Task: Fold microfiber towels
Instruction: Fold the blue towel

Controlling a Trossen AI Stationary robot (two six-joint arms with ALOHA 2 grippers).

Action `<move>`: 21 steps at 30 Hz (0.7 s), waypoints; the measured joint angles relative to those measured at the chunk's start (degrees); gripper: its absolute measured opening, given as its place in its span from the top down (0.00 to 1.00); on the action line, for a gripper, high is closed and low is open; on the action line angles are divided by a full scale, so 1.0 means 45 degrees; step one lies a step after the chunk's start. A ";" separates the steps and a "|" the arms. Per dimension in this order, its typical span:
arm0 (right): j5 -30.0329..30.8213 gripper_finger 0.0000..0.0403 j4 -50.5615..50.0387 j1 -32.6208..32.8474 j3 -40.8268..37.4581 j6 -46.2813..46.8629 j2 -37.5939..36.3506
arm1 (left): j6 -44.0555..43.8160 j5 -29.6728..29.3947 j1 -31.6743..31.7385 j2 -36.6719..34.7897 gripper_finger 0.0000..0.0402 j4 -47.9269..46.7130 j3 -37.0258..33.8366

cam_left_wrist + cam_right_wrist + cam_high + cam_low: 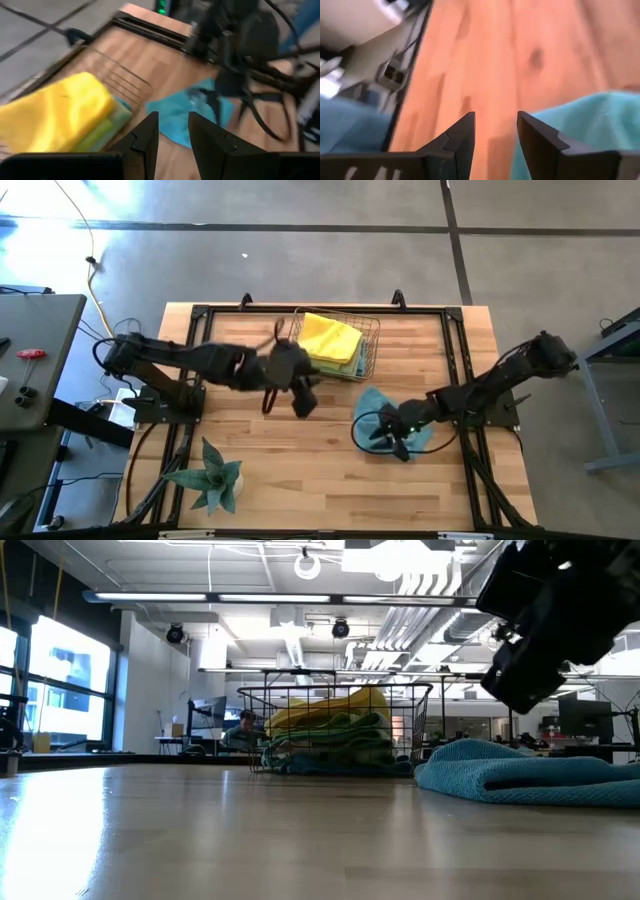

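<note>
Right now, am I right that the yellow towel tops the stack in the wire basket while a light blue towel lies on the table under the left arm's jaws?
Not quite: the light blue towel lies under the right gripper, as the high view shows. The yellow towel does top the stack in the wire basket.

Yellow towel [330, 335] tops the basket's stack; blue towel [385, 412] lies on light wood.

Light blue towel [385, 418] lies crumpled in a loose heap on the table's right half, partly under an arm, apart from the stack of folded towels [333, 341], bright yellow on top, greens beneath, in the basket [366, 330].
</note>
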 joint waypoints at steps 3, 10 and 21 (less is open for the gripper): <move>0.2061 0.66 -0.0357 0.0433 0.0015 0.0478 -0.0036 | -0.0030 -0.0047 -0.0776 0.0258 0.76 -0.0003 0.0002; 0.6292 0.66 -0.3940 0.0715 0.0015 0.4363 -0.0007 | -0.1000 -0.0104 -0.2718 0.0806 0.76 0.0117 -0.0063; 0.7019 0.66 -0.5559 0.1332 0.0078 0.6458 0.1709 | -0.2079 -0.1987 -0.5166 0.1656 0.76 0.0313 -0.0113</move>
